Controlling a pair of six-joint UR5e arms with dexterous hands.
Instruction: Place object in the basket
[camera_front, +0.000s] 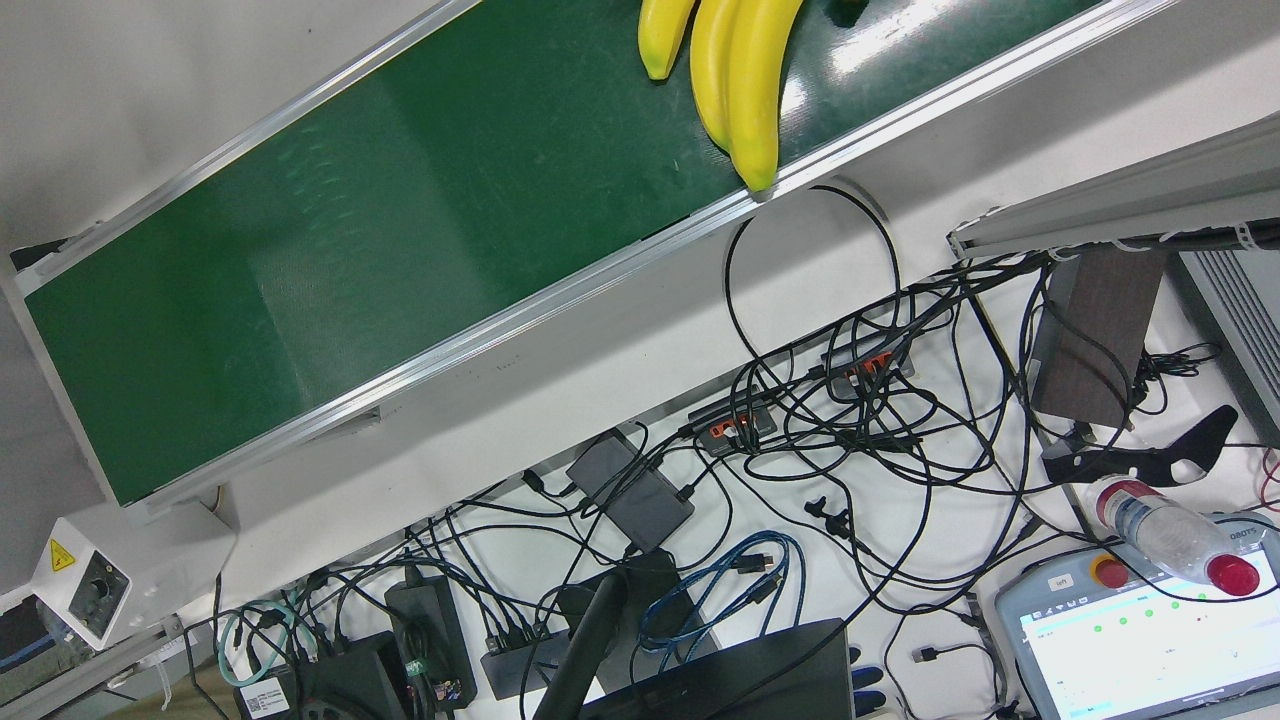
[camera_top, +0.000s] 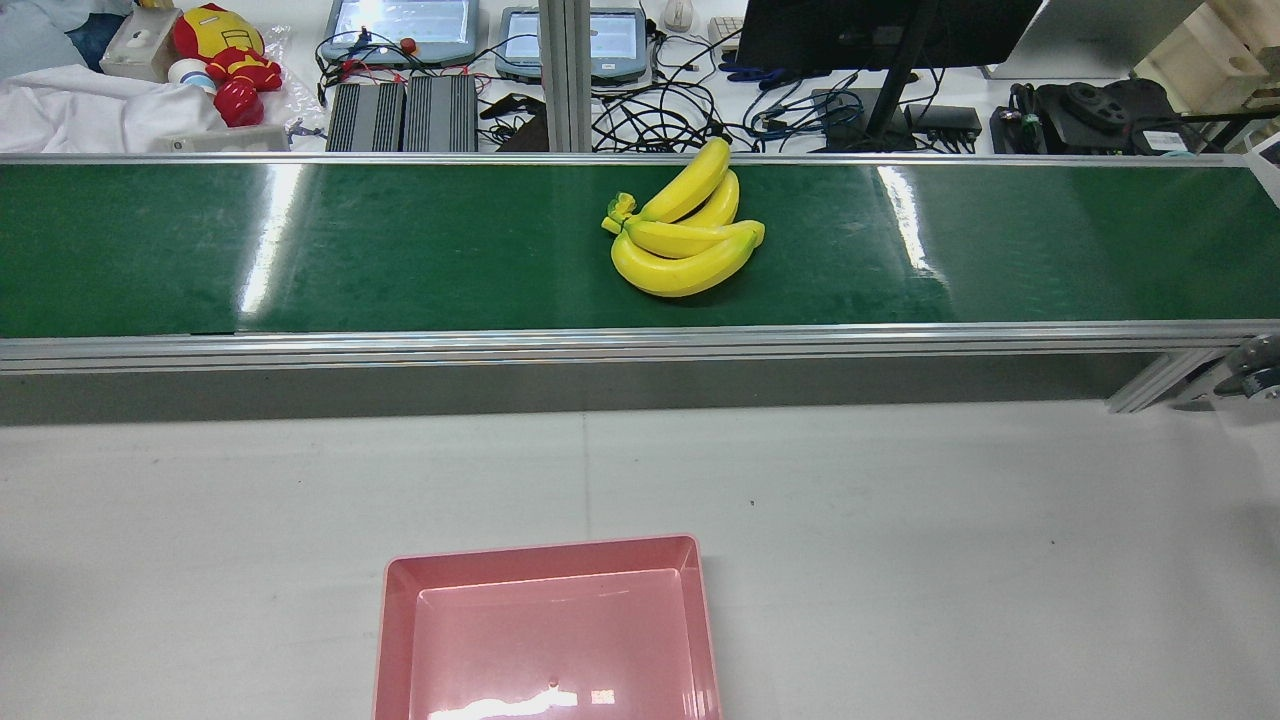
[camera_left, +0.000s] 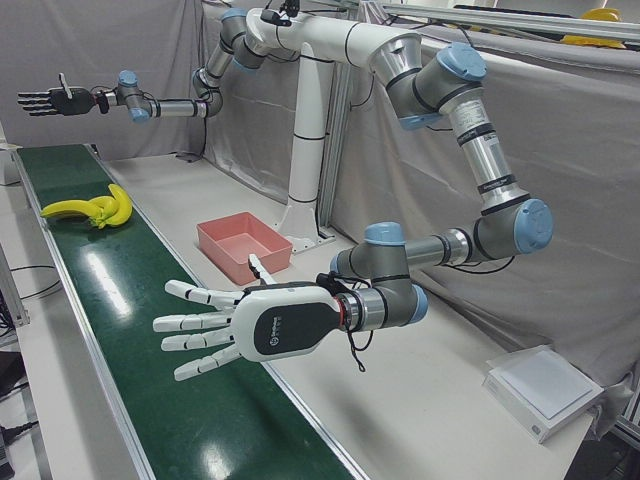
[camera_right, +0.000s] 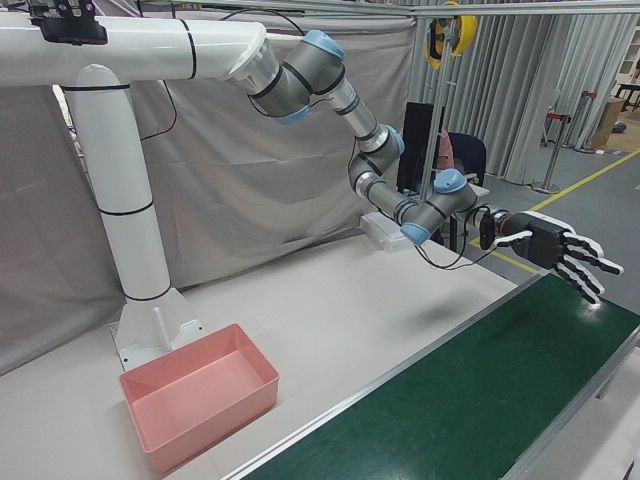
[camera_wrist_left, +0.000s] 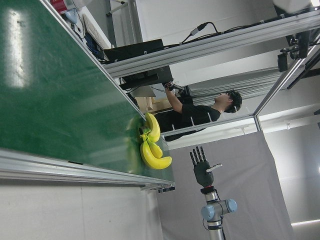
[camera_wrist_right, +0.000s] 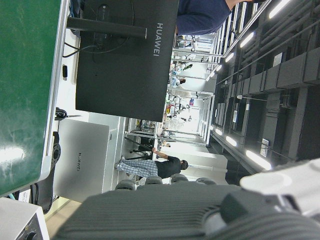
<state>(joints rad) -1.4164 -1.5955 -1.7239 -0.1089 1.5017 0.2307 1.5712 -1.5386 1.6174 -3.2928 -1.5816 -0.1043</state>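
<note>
A bunch of yellow bananas (camera_top: 680, 235) lies on the green conveyor belt (camera_top: 400, 250), near its middle. It also shows in the front view (camera_front: 745, 70), the left-front view (camera_left: 90, 208) and the left hand view (camera_wrist_left: 152, 147). The empty pink basket (camera_top: 545, 548) stands on the white table in front of the belt, also seen in the left-front view (camera_left: 235, 262) and the right-front view (camera_right: 215, 420). My left hand (camera_left: 250, 325) is open, fingers spread, over one end of the belt. My right hand (camera_right: 555, 250) is open over the other end, far from the bananas (camera_left: 45, 100).
Behind the belt a bench holds cables (camera_front: 850, 400), a monitor (camera_top: 880, 30), teach pendants (camera_top: 400, 25) and a plastic bottle (camera_front: 1170, 530). A white box (camera_left: 545, 385) lies on the table near my left arm. The white pedestal (camera_right: 130, 230) stands behind the basket.
</note>
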